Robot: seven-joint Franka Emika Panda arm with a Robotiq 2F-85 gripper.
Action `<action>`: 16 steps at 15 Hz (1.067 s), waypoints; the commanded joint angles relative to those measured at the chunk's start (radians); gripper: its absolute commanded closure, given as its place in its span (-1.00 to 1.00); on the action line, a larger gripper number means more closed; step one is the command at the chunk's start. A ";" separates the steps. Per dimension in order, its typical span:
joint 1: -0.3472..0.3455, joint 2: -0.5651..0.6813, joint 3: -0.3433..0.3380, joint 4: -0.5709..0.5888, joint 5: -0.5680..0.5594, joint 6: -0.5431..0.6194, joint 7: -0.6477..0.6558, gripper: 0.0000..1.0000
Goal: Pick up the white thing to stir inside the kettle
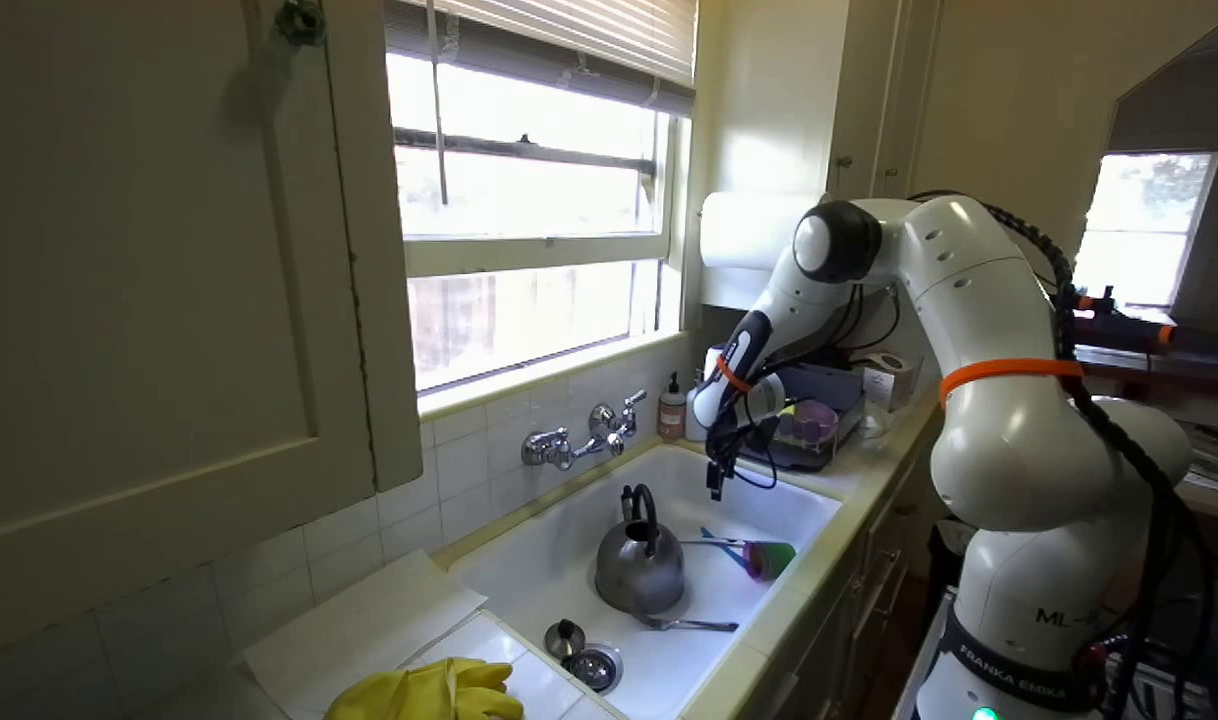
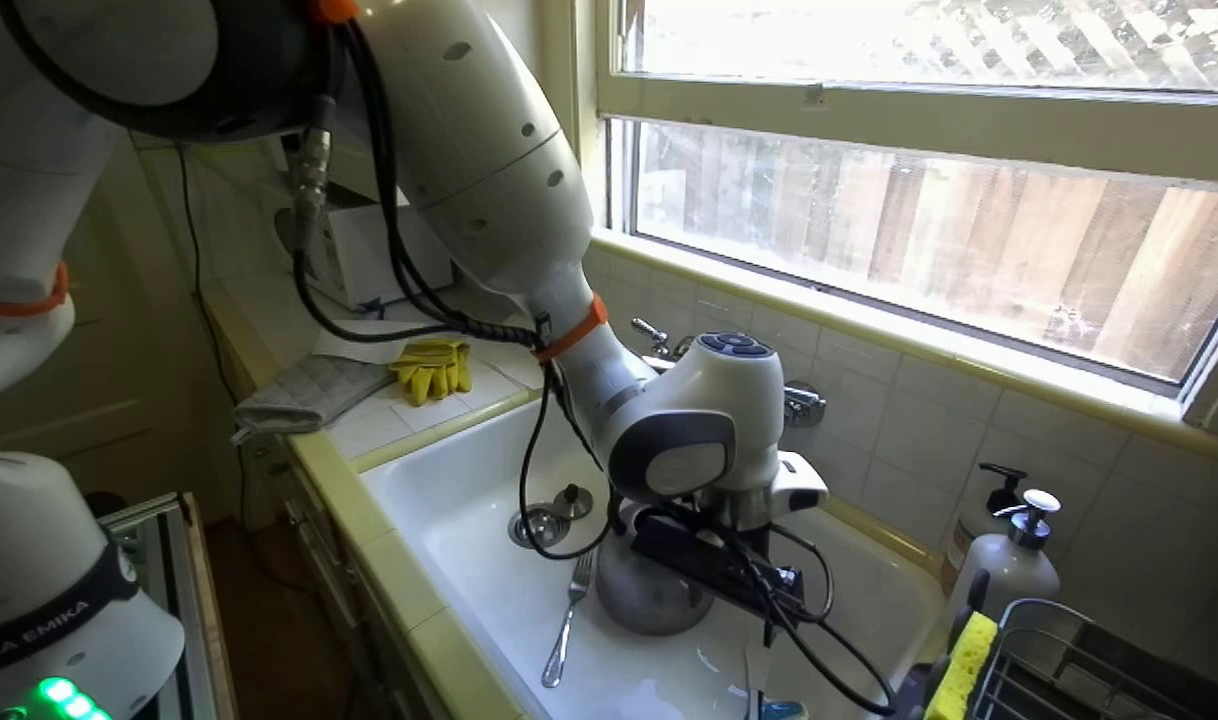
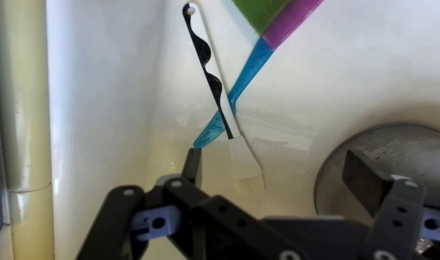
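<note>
Found the long white-and-black brush [image 3: 226, 104] lying on the floor of the white sink [image 1: 529, 555], across a translucent blue utensil [image 3: 251, 68]. Saw the black end effector [image 3: 274, 169] above, fingers spread wide, clear of the brush. Spotted the squat, rounded grey metal kettle [image 1: 639, 580] standing upright near the brush's bristled end.

Lost the kettle's top and dark arched handle behind the white robot arm [image 2: 509, 180] in an exterior view, and part of its body past the right edge of the wrist view. Could not name the green-and-magenta object [image 3: 292, 21] cropped at the top there.

Noticed looping black cables [image 2: 489, 331] hanging in front of the sink, and a silver metal fork [image 2: 569, 625] just beside the kettle. Noted a small metal strainer [image 1: 563, 638] beside the round metal drain [image 1: 594, 668].

Made out wet patches [image 3: 287, 133] on the sink floor, yellow rubber gloves [image 1: 424, 692] on the white-tiled table [image 1: 476, 640], a chrome tap [image 1: 561, 448] on the tiled wall [image 1: 464, 475], and a sash window [image 1: 539, 300] above, with a wooden fence [image 2: 919, 230] beyond.
</note>
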 commanded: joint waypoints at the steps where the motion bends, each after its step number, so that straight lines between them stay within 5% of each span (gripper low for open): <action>1: 0.016 -0.103 0.006 -0.121 0.031 0.001 -0.015 -1.00; 10: 0.049 -0.292 0.047 -0.338 0.053 0.039 -0.090 -1.00; 16: 0.043 -0.358 0.115 -0.442 0.123 0.203 -0.189 -1.00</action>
